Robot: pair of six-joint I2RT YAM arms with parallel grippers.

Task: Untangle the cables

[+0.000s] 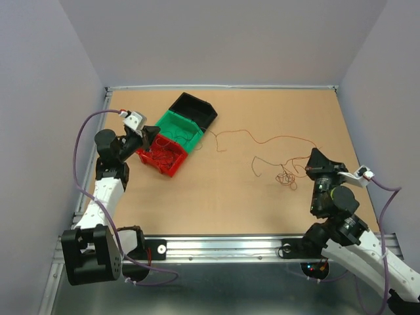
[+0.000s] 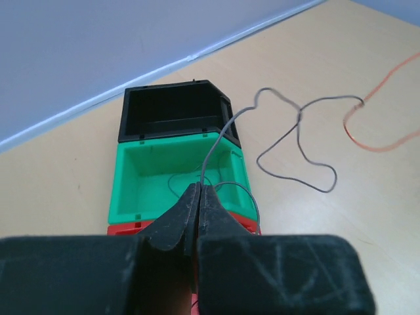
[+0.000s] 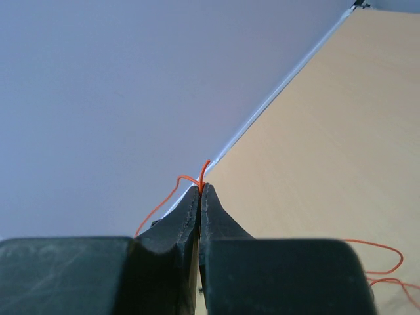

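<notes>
Wooden table (image 1: pixel 230 203) carries the black bin (image 1: pixel 193 108), green bin (image 1: pixel 178 129) and red bin (image 1: pixel 164 157) in a row toward ten o'clock. Over the red bin, the left gripper (image 2: pixel 199 190) is clamped on a dark grey wire (image 2: pixel 295 141). At four o'clock, the right gripper (image 3: pixel 200 190) pinches an orange wire (image 3: pixel 187 178). Thin cables (image 1: pixel 285 176) trail from the bins toward three o'clock, knotting beside the right gripper.

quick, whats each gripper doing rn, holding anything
Left gripper: jaws shut on the grey wire.
Right gripper: jaws shut on the orange wire.
</notes>
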